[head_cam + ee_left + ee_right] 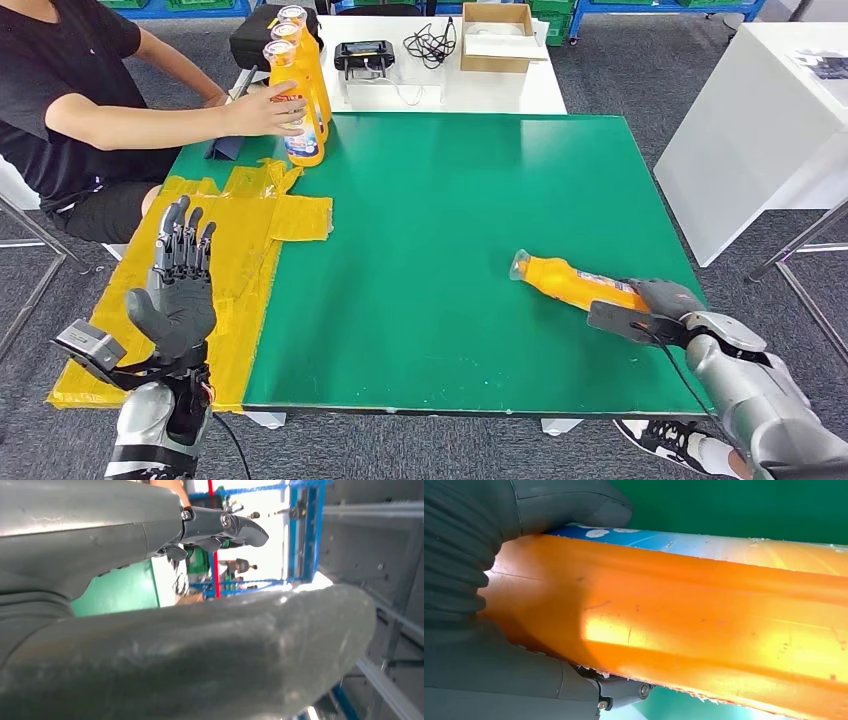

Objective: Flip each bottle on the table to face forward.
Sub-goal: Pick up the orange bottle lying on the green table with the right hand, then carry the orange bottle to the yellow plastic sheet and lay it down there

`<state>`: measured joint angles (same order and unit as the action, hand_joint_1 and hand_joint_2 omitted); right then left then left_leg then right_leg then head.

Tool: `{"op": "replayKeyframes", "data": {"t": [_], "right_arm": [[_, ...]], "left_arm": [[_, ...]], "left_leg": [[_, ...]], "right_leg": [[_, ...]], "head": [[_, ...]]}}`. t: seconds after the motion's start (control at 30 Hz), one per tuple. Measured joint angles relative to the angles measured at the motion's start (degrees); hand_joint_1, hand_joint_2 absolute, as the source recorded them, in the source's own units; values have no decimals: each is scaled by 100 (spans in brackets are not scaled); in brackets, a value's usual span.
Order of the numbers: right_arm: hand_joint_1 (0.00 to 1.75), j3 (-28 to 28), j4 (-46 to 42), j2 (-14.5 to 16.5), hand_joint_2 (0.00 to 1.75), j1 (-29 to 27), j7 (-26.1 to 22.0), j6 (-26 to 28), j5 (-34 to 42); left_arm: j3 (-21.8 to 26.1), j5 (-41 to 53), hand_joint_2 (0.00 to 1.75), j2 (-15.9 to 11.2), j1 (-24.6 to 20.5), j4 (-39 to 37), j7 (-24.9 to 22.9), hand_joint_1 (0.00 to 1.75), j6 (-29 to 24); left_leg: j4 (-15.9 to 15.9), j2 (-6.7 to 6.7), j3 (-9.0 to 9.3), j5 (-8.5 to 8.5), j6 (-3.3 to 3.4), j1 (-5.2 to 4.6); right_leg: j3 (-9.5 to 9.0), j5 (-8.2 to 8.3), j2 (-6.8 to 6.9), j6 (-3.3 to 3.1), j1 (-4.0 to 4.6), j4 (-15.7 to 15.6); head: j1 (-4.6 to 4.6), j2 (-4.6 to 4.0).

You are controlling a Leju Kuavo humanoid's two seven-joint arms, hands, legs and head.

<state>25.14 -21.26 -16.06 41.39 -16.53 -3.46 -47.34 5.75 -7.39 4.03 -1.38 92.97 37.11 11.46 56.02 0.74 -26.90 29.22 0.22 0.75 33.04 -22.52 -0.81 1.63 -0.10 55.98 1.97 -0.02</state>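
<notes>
Right hand (664,299) grips the lying orange bottle (570,281) (fingers clamped round it); left hand (182,290) raised upright, fingers apart.

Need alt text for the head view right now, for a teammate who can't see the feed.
The robot's right hand grips an orange bottle lying on its side on the green table. Its left hand is raised, open, over yellow taped sheeting. A seated person's hand touches upright orange bottles at the far left corner.
</notes>
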Motion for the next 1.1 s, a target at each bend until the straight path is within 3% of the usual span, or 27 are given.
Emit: {"op": "replayKeyframes", "data": {"t": [0.07,0.2,0.3,0.4,0.5,0.63,0.83,1.1], "right_arm": [[175,-130,1,170,175,-38,-17,61,220],[175,-678,-88,614,175,-209,-680,197,1443],[175,-1363,-713,1290,175,-554,-1176,376,2472],[175,-1646,-1666,2009,175,-860,-1058,324,2826],[175,-1544,-2381,2612,175,-1051,-905,283,2873],[175,-1085,-2930,3189,175,-1223,-838,312,2862],[175,-197,-3081,3610,175,-1405,-815,314,2880],[175,460,-3023,3735,175,-1440,-789,247,2937]], "left_arm": [[-28,-19,0,-5,-7,-30,-37,0,6],[-69,-85,175,-3,8,-58,-223,0,49],[-176,61,175,46,-1,-79,-511,0,-51],[-401,317,175,138,-31,-141,-718,0,-261],[-614,586,175,211,-31,-185,-775,0,-543],[-823,842,175,283,18,-172,-790,0,-870],[-988,915,175,316,135,-82,-804,0,-984],[-1045,859,175,320,150,-83,-805,0,-1019]], "left_leg": [[0,25,10,3,-4,2],[-1,17,-1,-5,-11,11],[0,13,-27,-17,-24,16],[0,-11,-59,-33,-43,21],[0,-22,-86,-37,-49,24],[-1,-21,-100,-36,-49,24],[-2,-29,-112,-35,-49,20],[-2,-30,-111,-35,-48,14]], "right_leg": [[-1,1,-23,-1,1,0],[3,6,-23,-8,3,7],[41,14,-21,-21,4,17],[77,13,-3,-22,11,24],[100,13,7,-22,13,30],[114,11,6,-24,13,29],[118,9,17,-24,9,27],[118,9,19,-24,5,27]], "head": [[1,0],[-2,0],[5,0],[3,0],[3,0],[2,0],[0,0],[0,0]]}}
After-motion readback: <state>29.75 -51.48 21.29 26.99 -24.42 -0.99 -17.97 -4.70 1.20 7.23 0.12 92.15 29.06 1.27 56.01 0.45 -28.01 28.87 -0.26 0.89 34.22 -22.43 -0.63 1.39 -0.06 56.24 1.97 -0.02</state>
